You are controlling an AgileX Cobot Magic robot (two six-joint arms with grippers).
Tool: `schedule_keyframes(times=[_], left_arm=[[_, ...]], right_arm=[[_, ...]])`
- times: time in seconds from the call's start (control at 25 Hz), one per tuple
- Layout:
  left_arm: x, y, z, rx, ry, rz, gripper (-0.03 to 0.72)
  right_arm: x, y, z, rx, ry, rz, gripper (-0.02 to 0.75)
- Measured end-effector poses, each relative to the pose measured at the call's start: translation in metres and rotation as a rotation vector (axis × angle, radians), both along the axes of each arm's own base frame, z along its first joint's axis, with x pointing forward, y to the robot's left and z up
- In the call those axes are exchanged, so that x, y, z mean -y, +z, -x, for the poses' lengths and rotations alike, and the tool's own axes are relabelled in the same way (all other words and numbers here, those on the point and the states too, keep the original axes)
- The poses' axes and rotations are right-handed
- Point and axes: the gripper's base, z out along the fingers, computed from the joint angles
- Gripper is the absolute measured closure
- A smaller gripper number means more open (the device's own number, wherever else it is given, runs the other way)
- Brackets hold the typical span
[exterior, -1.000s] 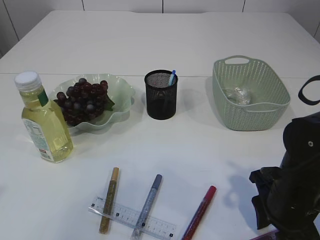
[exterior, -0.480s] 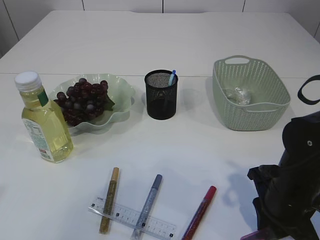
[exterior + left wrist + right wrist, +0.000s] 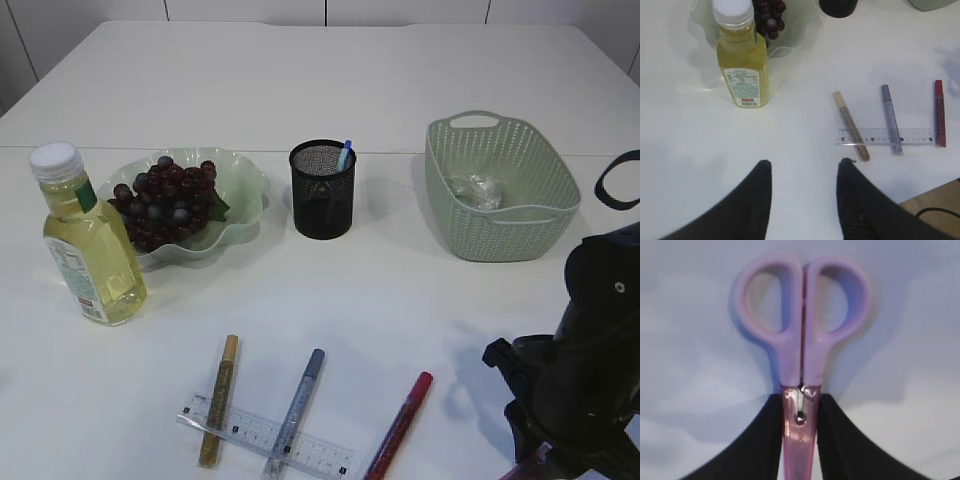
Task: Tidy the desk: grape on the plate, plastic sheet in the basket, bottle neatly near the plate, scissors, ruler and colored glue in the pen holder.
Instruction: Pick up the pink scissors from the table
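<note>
1. Scissors (image 3: 801,355), purple-handled with a pink sheath, sit clamped in the right gripper (image 3: 800,412) over the table (image 3: 330,290).
2. Left gripper (image 3: 802,167) hangs open, empty, near the bottle (image 3: 742,60).
3. Ruler (image 3: 265,437) lies over two glue pens.

You see matt lilac plastic on the scissors (image 3: 801,340) handles, with a translucent pink plastic sheath below. The bottle (image 3: 88,245) is clear glossy plastic with a white cap and paper label. The pen holder (image 3: 322,189) is black metal mesh, the basket (image 3: 500,190) matt green woven-look plastic, the plate (image 3: 245,195) glossy translucent, the ruler (image 3: 885,136) clear plastic.
</note>
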Motion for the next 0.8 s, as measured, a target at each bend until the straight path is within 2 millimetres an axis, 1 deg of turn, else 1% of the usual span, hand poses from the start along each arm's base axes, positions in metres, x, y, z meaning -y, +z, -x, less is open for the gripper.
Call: schedule_keyframes(times=[0.28, 0.64, 0.8], left_arm=[[0.0, 0.0, 0.0, 0.0, 0.0, 0.0, 0.371], [0.0, 0.0, 0.0, 0.0, 0.0, 0.0, 0.371], [0.0, 0.0, 0.0, 0.0, 0.0, 0.0, 0.371]], right_arm=[[0.0005, 0.0, -0.0002, 0.006, 0.157, -0.001, 0.542], [-0.0003, 0.0014, -0.0001, -0.021, 0.488, -0.017, 0.542], [-0.0025, 0.0053, -0.0044, -0.055, 0.649, -0.027, 0.542]])
